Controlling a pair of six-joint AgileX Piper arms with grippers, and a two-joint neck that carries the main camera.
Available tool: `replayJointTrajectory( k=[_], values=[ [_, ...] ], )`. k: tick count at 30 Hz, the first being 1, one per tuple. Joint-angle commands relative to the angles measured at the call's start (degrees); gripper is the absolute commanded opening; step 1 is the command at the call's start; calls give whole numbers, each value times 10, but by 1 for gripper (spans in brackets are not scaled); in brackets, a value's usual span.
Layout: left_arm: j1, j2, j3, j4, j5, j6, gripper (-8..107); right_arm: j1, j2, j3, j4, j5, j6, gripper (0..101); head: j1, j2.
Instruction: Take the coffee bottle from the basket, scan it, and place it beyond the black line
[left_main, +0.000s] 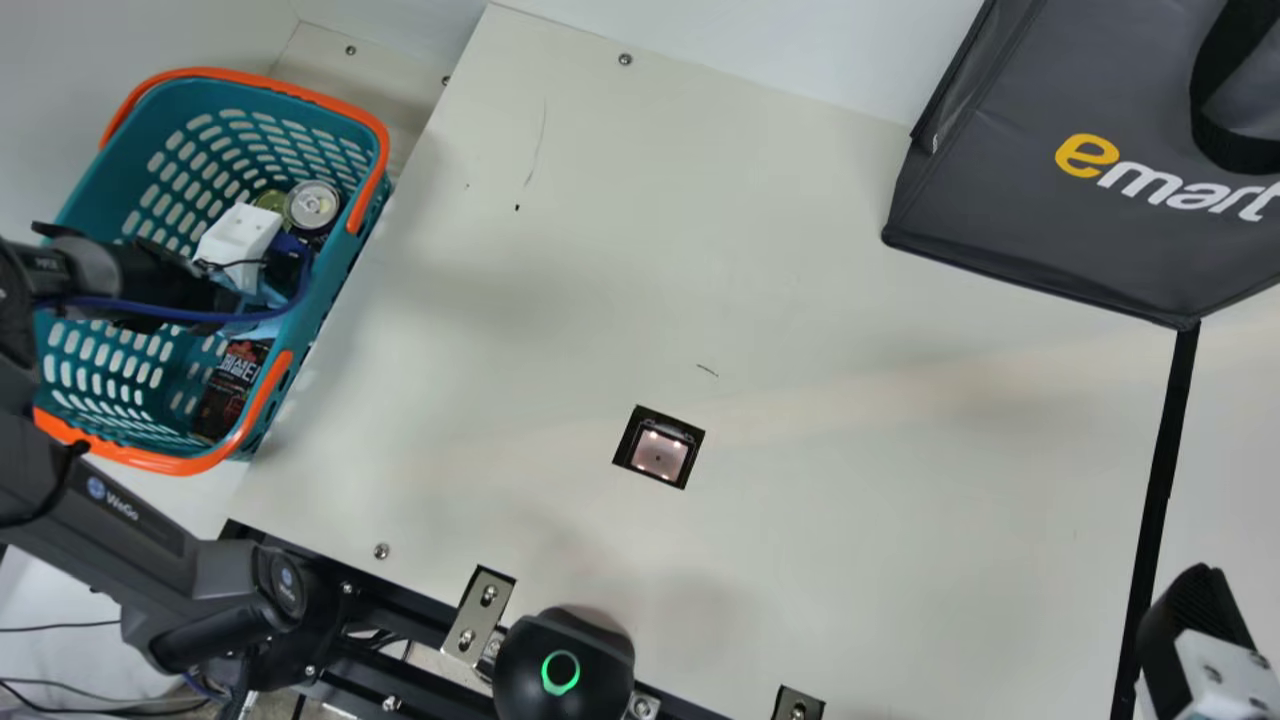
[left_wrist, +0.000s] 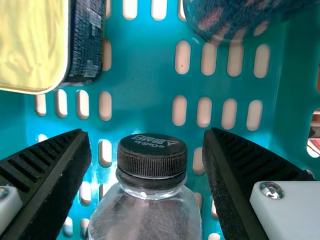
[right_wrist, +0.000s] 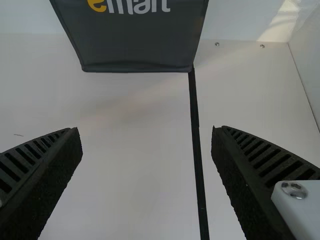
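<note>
Found left gripper (left_wrist: 146, 133) open, fingers parted on either side of coffee bottle (left_wrist: 145, 217) at its dark cap (left_wrist: 152, 156), gap visible both sides; judged lined up but ungripped. Main risk: slip off the round cap, caused by closing too high rather than around neck or shoulder. Also possible: tipping, caused by one finger landing first (worth centring before the squeeze). Just past those fingertips, inside basket (left_wrist: 142, 70), noted gold-lidded tin (left_wrist: 32, 45) and rounded clear object (left_wrist: 235, 17); possible snag on lifting, caused by pulling sideways before clearing the wall. Outside basket, to the right of left gripper: scanner (left_main: 660, 455); possible missed read, caused by fingers covering the code. Well apart, farther right, near right gripper (right_wrist: 146, 131): black line (right_wrist: 196, 125). Recorded right gripper as open, holding nothing. Possible short placement, caused by release on the near side. Farthest ahead of right gripper: dark bag (right_wrist: 140, 47). Writing: small pale print on cap, fine print on tin's side, large yellow-and-white lettering on bag; left untranscribed.
</note>
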Motion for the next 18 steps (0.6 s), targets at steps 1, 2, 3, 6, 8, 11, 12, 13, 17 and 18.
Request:
replayJointTrajectory(
  k=[1,2,3,6,8,11,12,13,17,18],
  values=[
    [-1,2,1,-1,-2,1,90,0,0,0,0,0,0,91,-16,1],
    [-1,3,1,-2,-3,2,83,0,0,0,0,0,0,91,-16,1],
    [-1,4,1,-2,-3,2,77,0,0,0,0,0,0,91,-16,1],
    [-2,5,1,-4,-5,5,57,0,0,0,0,0,0,91,-16,1],
    [-2,5,2,-7,-5,8,43,0,0,0,0,-1,0,91,-16,1],
    [-3,4,4,-10,-7,12,23,0,0,0,0,-1,0,91,-16,1],
    [-4,4,5,-12,-7,14,17,0,0,0,0,-1,0,91,-16,1],
    [-4,4,5,-12,-7,14,10,0,0,0,0,-1,0,91,-16,1],
    [-6,1,7,-17,-7,16,10,0,0,0,0,-1,0,91,-16,1],
    [-6,0,7,-18,-7,17,10,0,0,0,0,-1,0,91,-16,1]
  ],
)
